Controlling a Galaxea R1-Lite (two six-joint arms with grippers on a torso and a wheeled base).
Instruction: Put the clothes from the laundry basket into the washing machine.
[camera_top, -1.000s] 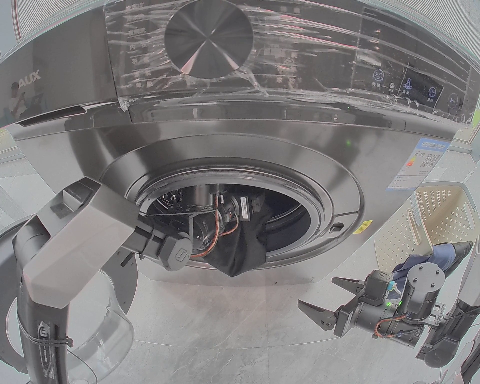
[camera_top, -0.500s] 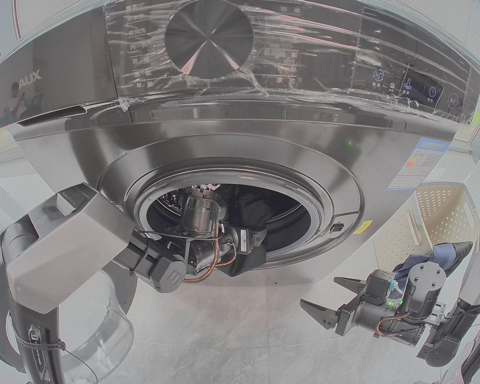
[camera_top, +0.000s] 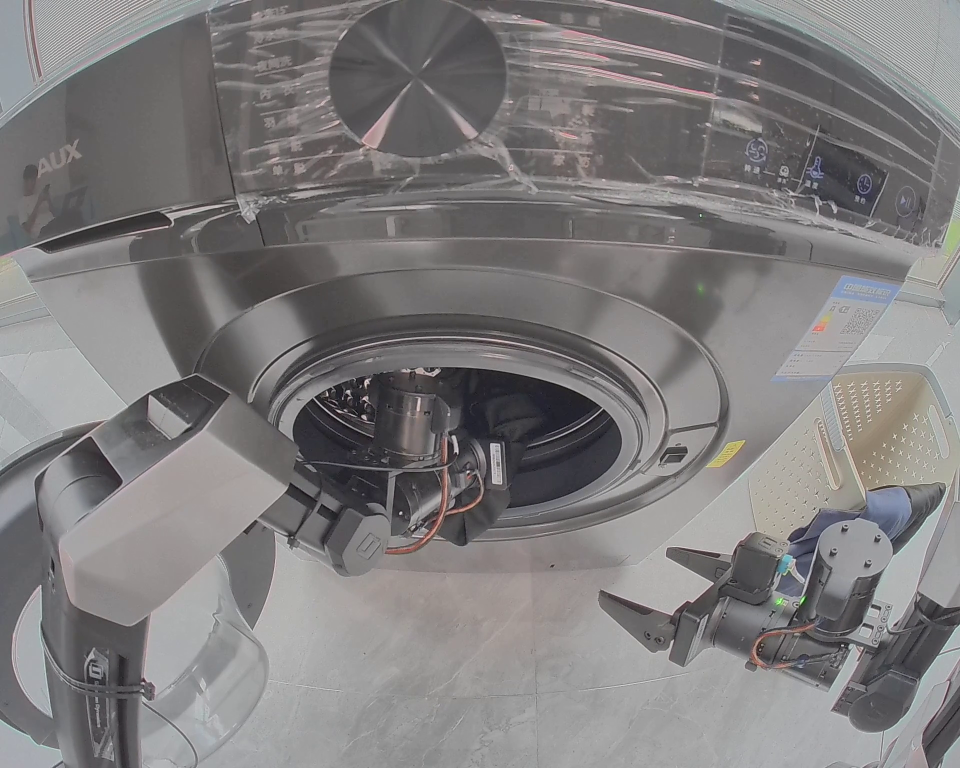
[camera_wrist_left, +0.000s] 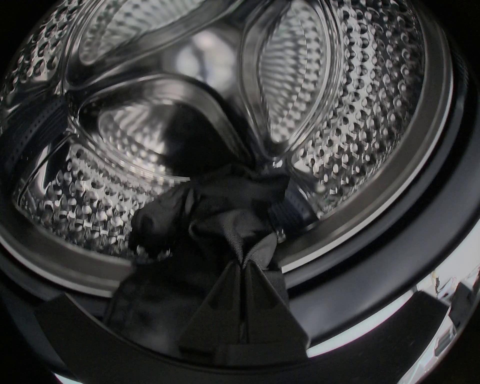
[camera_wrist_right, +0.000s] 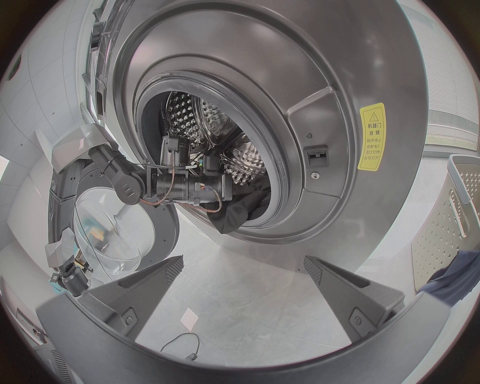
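Black garment (camera_wrist_left: 220, 205) deeper in washing machine (camera_top: 600, 300) than before, tight in left jaws; right jaws wide.

Black garment (camera_wrist_left: 210, 215), dimpled silver drum (camera_wrist_left: 360, 100), grey washing machine (camera_top: 600, 290), cream perforated laundry basket (camera_top: 890, 425), blue cloth (camera_top: 875, 515)

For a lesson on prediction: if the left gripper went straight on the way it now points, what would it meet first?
The left gripper, shut on the black garment bunched ahead of it, would probably press that against the drum wall; depth unclear.
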